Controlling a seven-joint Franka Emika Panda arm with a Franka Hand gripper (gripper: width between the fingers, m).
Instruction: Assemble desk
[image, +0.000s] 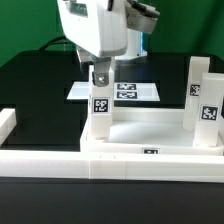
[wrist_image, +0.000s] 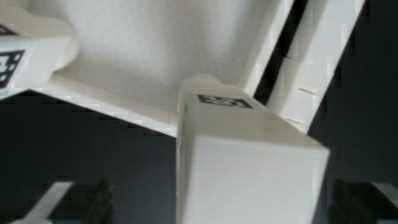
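Three legs (image: 100, 108) outside; wrist shows one.

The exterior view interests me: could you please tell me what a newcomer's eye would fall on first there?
The big white pincer hangs over the near corner of the desk top, its fingers either side of an upright tagged leg standing in that corner. Two more legs rise at the exterior view's right. Behind, the marker board lies flat on the black table.
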